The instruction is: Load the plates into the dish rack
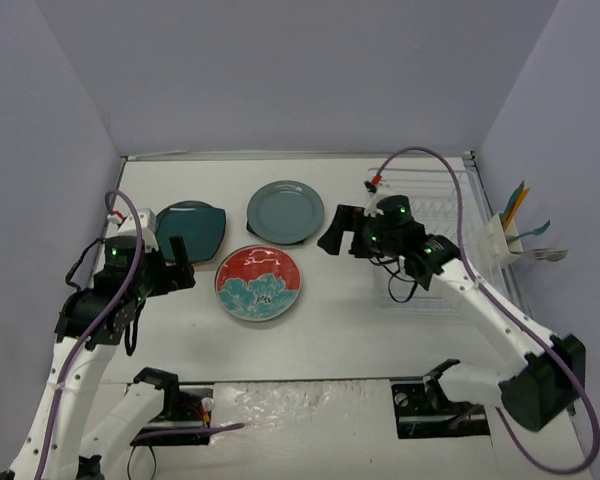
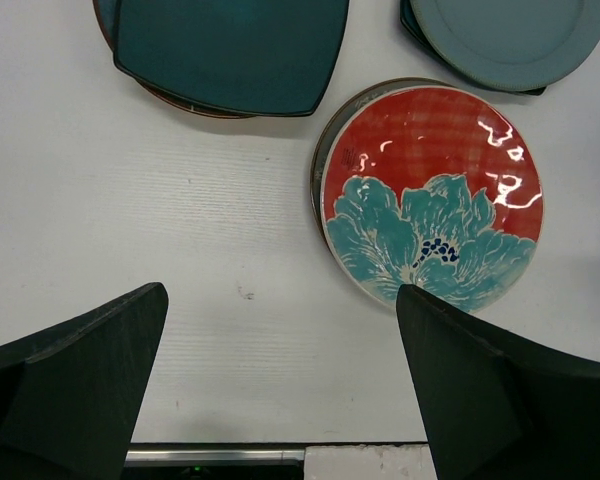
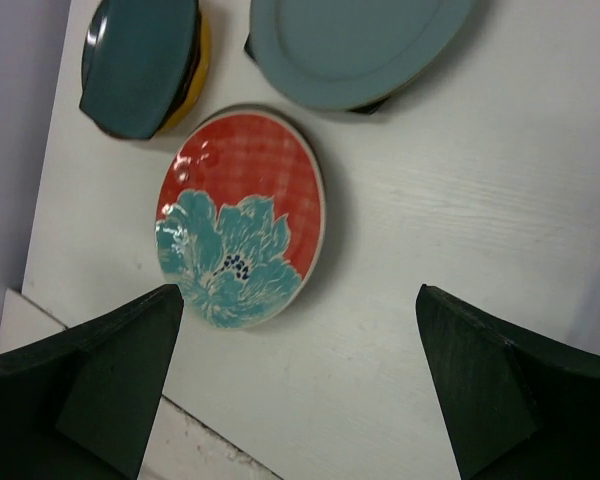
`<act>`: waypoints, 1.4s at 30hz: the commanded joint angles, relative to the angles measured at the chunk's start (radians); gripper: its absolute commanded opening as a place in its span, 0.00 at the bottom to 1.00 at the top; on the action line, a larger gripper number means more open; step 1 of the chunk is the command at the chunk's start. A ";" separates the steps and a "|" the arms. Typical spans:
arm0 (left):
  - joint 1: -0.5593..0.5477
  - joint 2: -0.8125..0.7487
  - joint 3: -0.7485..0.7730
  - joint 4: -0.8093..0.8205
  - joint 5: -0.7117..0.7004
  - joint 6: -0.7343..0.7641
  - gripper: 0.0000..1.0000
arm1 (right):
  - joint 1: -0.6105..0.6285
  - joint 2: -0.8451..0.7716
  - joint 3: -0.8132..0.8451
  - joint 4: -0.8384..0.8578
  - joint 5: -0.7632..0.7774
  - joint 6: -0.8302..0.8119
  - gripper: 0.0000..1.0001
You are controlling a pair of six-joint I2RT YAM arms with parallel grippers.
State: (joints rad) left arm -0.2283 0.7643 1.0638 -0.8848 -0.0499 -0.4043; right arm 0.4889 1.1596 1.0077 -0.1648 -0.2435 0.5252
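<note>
Three stacks of plates show on the white table. A dark teal squarish plate [image 1: 188, 228] lies far left on an orange-yellow plate whose rim shows in the right wrist view [image 3: 204, 55]. A grey-green round plate [image 1: 285, 211] lies at the far middle on something dark. A red plate with a teal flower [image 1: 258, 283] lies in front of them. The white wire dish rack [image 1: 448, 195] stands at the right, with no plate visible in it. My left gripper [image 1: 180, 266] is open and empty, left of the red plate [image 2: 430, 195]. My right gripper [image 1: 336, 232] is open and empty, held above the table between the grey-green plate and the rack.
A utensil holder [image 1: 508, 236] with several coloured utensils hangs on the rack's right side. Grey walls close in the table at the back and both sides. The table's near edge [image 2: 280, 448] shows at the bottom of the left wrist view.
</note>
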 commanded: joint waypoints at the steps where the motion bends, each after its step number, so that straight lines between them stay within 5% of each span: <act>1: -0.003 0.031 -0.021 0.100 0.049 0.002 0.97 | 0.142 0.125 0.007 0.224 0.052 0.129 1.00; 16: -0.003 0.079 -0.165 0.207 0.123 -0.041 0.97 | 0.229 0.536 -0.038 0.471 0.141 0.240 0.81; 38: -0.003 0.142 -0.248 0.299 0.205 -0.060 0.97 | 0.229 0.539 -0.131 0.563 0.112 0.211 0.02; 42: -0.003 0.161 -0.256 0.322 0.218 -0.079 0.97 | 0.228 0.491 -0.117 0.516 0.133 0.194 0.00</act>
State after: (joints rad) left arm -0.2283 0.9059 0.7965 -0.6441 0.1425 -0.4501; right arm 0.7105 1.7365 0.8669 0.3698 -0.1574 0.7589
